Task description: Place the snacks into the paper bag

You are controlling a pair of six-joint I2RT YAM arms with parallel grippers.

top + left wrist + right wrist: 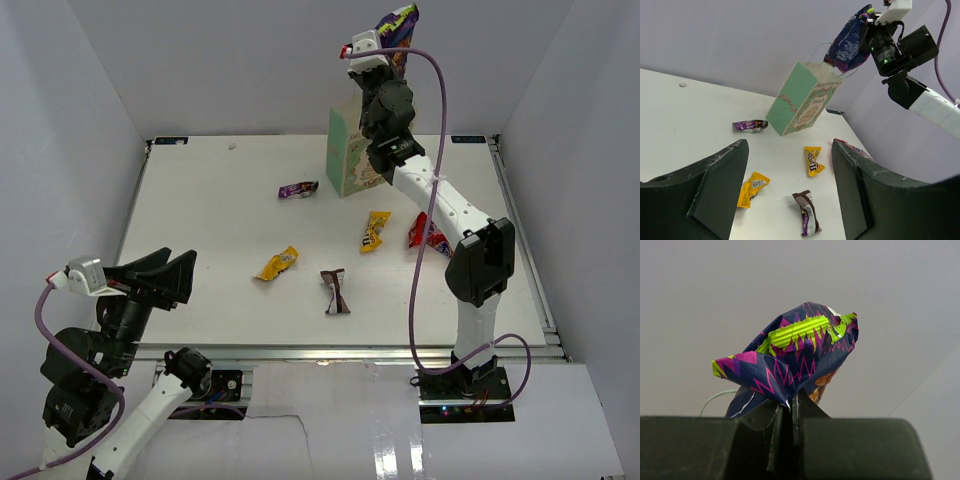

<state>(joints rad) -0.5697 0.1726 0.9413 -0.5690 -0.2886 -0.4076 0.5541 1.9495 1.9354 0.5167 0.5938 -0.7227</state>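
White bench (200,200) carries the paper bag (347,152) upright; above its mouth the right fingers (807,415) pinch the dark blue chip bag (795,355), best centred over the opening and lowered inside before release; left fingers (720,185) gape empty, well apart from it.

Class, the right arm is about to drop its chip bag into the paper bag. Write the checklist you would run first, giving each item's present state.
1. Grip: right claw shut on the dark blue chip bag: ok.
2. Target: paper bag upright: ok.
3. Bag's mouth open wide enough: cannot tell.
4. Chip bag centred over the mouth: cannot tell.
5. Idle arm: left claw open, away from the bag: ok.
6. Other snacks bagged: not ok; the purple wrapper, among others, lies on the table.
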